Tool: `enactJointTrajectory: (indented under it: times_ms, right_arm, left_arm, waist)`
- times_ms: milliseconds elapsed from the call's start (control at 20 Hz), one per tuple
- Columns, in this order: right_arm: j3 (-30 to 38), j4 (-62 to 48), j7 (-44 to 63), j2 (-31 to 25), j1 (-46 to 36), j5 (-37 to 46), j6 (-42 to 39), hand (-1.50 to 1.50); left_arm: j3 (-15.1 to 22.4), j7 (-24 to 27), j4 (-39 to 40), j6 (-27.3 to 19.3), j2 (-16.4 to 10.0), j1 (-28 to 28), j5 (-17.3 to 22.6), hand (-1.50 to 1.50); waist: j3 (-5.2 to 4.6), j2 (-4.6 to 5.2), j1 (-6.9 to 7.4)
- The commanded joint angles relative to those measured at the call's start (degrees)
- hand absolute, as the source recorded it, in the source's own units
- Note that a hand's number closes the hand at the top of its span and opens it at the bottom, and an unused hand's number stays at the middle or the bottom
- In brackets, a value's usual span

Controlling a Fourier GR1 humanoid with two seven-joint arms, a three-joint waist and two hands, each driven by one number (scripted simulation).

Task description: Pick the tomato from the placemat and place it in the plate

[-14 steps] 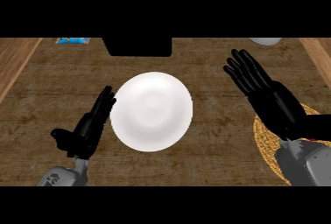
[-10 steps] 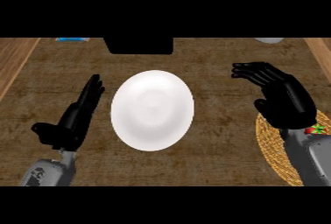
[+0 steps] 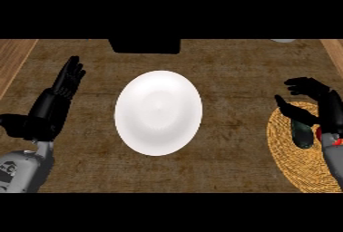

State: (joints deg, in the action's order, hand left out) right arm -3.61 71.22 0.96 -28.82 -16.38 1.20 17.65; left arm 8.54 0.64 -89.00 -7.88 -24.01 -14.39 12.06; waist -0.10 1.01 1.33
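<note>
1. The right hand (image 3: pixel 315 102) hangs over a woven placemat (image 3: pixel 295 158) on the brown desk (image 3: pixel 234 81). Its fingers (image 3: pixel 301 84) are bent and spread away from the thumb, pinching nothing that shows.
2. The tomato (image 3: pixel 321 133) is almost wholly hidden, lying back from those fingertips beside the wrist. Only a sliver of red shows.
3. A dark oval lies on the mat just below the thumb; I cannot tell what it is.
4. A white plate (image 3: pixel 157 118) lies well apart from the right fingers, between the two hands, with nothing in it.
5. The left hand (image 3: pixel 53 104) is raised to the left of the plate, fingers straight, close together and pointing up.
6. Likely risks: the tomato seems to sit behind the fingertips, not between them and the thumb. Closing now could catch only its edge and set the round fruit rolling off the mat. The bent fingers might also snag the weave and drag the mat.
</note>
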Motion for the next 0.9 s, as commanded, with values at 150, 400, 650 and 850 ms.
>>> enactJointTrajectory:
  times_ms: [150, 400, 650, 850]
  right_arm:
    - [7.31, -8.79, -18.96, 12.14, 0.79, -0.01, 16.34, -1.5]
    - [7.38, -3.61, -13.8, 5.82, 0.86, 5.13, 17.83, -1.5]
    - [1.4, -3.12, 10.85, -5.38, -1.4, 15.03, 12.49, -1.5]
    - [-1.95, -3.06, 25.55, -12.17, -1.41, 17.77, 1.87, -1.5]
  left_arm:
    - [-3.71, -3.88, 0.37, 2.25, -3.02, -2.37, 1.9, 0.0]
    - [-4.16, -5.01, -1.41, 2.4, -1.76, -1.89, 0.16, 0.0]
    - [-4.76, -6.5, -1.7, 2.84, -2.74, -1.88, 0.77, 0.0]
    - [-5.57, -5.72, -1.25, 3.67, -3.1, -1.29, 1.42, 0.0]
  waist:
    - [0.24, -0.74, -0.69]
    - [0.08, -1.09, -1.51]
    - [-0.18, -1.33, -1.5]
    - [-0.37, -1.52, -1.61]
